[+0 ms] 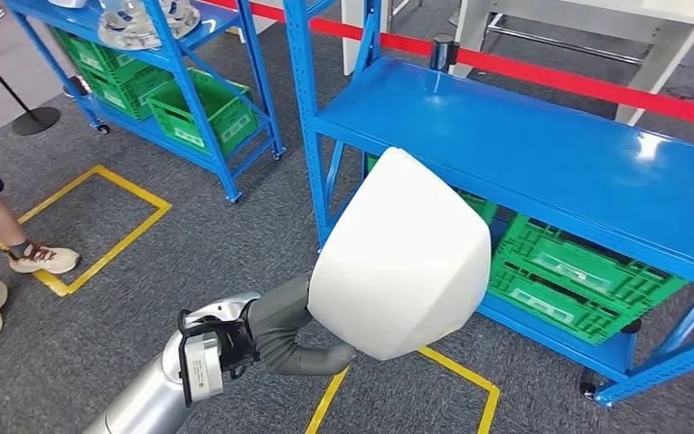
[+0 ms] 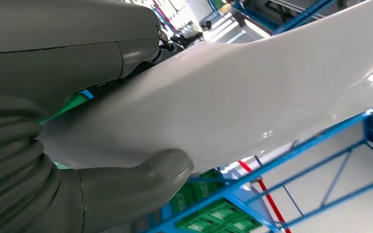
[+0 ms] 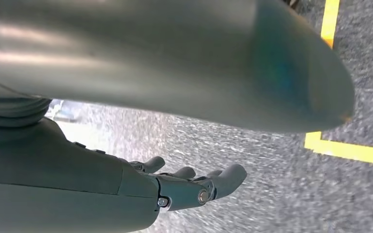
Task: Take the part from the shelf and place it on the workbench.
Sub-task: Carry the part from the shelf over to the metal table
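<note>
part (image 1: 402,262), a glossy white faceted shell, held by left hand (image 2: 126,189); right hand's (image 3: 175,187) fingers loosely apart.

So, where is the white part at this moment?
In the head view the white part is held up by the left hand, low in the centre, in front of the blue shelf and above the grey carpet.

no readable text, white labels on green crates (image 1: 587,280) too blurred

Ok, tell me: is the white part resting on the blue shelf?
No. The left hand holds the white part up in front of the blue shelf.
</note>
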You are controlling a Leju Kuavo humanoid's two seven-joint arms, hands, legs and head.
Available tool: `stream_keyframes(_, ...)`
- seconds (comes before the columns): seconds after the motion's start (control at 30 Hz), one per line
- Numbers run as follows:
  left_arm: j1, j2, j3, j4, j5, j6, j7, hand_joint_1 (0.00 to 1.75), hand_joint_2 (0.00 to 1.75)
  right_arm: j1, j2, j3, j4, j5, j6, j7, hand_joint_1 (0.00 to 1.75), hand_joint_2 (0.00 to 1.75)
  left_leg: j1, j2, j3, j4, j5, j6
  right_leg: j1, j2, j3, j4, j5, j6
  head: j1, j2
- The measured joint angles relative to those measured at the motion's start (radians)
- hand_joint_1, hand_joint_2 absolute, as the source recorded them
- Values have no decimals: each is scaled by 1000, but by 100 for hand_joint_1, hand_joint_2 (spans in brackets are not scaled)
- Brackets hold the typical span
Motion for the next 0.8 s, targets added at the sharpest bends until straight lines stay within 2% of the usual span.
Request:
stream_keyframes(0.03, 0, 1, 0, -3, 0, 0, 5, 175, 175, -1, 0, 0, 0, -2, 3, -5, 0, 0, 0, 4, 16, -24, 19, 1, 0, -14, 1, 0, -1, 1, 0, 0)
stream_keyframes(0.07, 0, 2, 0, -7, -1, 0, 9, 175, 175, -2, -1, 0, 0, -4, 6, -10, 0, 0, 0, 15, 51, -83, 49, 3, 1, -27, 2, 1, -2, 2, 0, 0)
stream_keyframes(0.13, -4, 1, -1, -17, -2, -2, 16, 175, 175, -4, -1, 0, 0, -8, 9, -18, 0, 0, -5, 62, 127, -219, 95, 14, 5, -49, 6, 2, -6, 8, 0, 0)
stream_keyframes(0.17, -6, 0, -2, -22, -4, -2, 19, 175, 175, -5, -1, 0, 0, -10, 10, -20, 0, 0, -8, 78, 148, -260, 104, 21, 7, -58, 8, 3, -8, 13, 0, 0)
stream_keyframes(0.2, -8, -1, -2, -25, -6, -2, 22, 175, 175, -5, -2, 0, 0, -11, 10, -22, 0, 0, -12, 85, 155, -278, 105, 29, 10, -68, 10, 3, -9, 19, 1, 0)
stream_keyframes(0.27, -10, -2, -3, -31, -11, -5, 27, 175, 175, -7, -2, 0, 0, -13, 10, -23, 0, 0, -13, 61, 152, -283, 110, 42, 10, -87, 13, 1, -10, 30, 2, 0)
stream_keyframes(0.3, -11, -3, -3, -34, -13, -6, 29, 175, 175, -9, -2, 0, 0, -12, 10, -23, 0, 0, -12, 50, 152, -287, 114, 48, 7, -79, 14, 6, -16, 36, 3, 0)
stream_keyframes(0.33, -13, -4, -3, -37, -15, -7, 30, 175, 175, -10, -2, 0, 0, -12, 11, -23, 0, 0, -9, 38, 153, -292, 118, 54, 5, -55, 7, 26, -32, 41, 4, 0)
stream_keyframes(0.4, -15, -9, -4, -40, -16, -7, 32, 175, 175, -7, -3, 0, 0, -12, 11, -23, 0, 0, -5, 14, 153, -295, 124, 63, 1, 12, -36, 127, -90, 48, 9, 0)
stream_keyframes(0.43, -16, -11, -4, -39, -16, -7, 34, 175, 175, -4, -3, 0, 0, -12, 11, -22, 0, 0, -5, 1, 150, -294, 125, 65, 0, 34, -70, 195, -121, 50, 11, 0)
stream_keyframes(0.47, -15, -11, -5, -39, -17, -7, 37, 175, 175, -2, -4, 0, 0, -11, 11, -21, 0, 0, -5, -13, 148, -293, 126, 65, 0, 42, -98, 249, -139, 52, 12, 0)
stream_keyframes(0.5, -14, -11, -6, -38, -17, -7, 40, 175, 175, 0, -4, 0, 0, -11, 11, -20, 0, 0, -5, -28, 146, -290, 126, 65, -1, 46, -113, 273, -138, 53, 12, 0)
stream_keyframes(0.53, -14, -12, -6, -37, -18, -7, 43, 175, 175, 1, -4, 0, 0, -10, 11, -20, 0, 0, -4, -43, 145, -286, 126, 64, -2, 48, -110, 258, -116, 54, 13, 0)
stream_keyframes(0.57, -14, -12, -6, -37, -18, -7, 44, 175, 175, 2, -4, 0, 0, -9, 11, -20, 0, 0, -3, -57, 144, -281, 125, 62, -5, 53, -88, 207, -80, 55, 13, 0)
stream_keyframes(0.63, -14, -13, -6, -37, -18, -7, 46, 175, 175, 1, -5, 0, 0, -9, 12, -20, 0, 0, -1, -85, 138, -270, 122, 52, -12, 96, -30, 81, -25, 55, 15, 0)
stream_keyframes(0.67, -14, -14, -6, -37, -19, -7, 48, 175, 175, 0, -5, 0, 0, -9, 12, -20, 0, 0, -1, -96, 134, -267, 123, 45, -13, 113, -13, 41, -13, 53, 16, 0)
stream_keyframes(0.7, -14, -15, -7, -37, -19, -7, 49, 175, 175, 0, -5, 0, 0, -9, 12, -20, 0, 0, -1, -106, 130, -266, 125, 37, -12, 125, -7, 25, -13, 48, 16, 0)
stream_keyframes(0.77, -14, -16, -7, -38, -21, -7, 52, 175, 175, -1, -5, 0, 0, -9, 13, -21, 0, 0, 1, -123, 122, -270, 131, 23, -9, 106, -9, 23, -9, 32, 16, 0)
stream_keyframes(0.8, -14, -15, -6, -38, -21, -7, 53, 175, 175, -2, -5, 0, 0, -9, 14, -22, 0, 0, 1, -112, 119, -267, 130, 18, -8, 95, -8, 21, -6, 25, 16, 0)
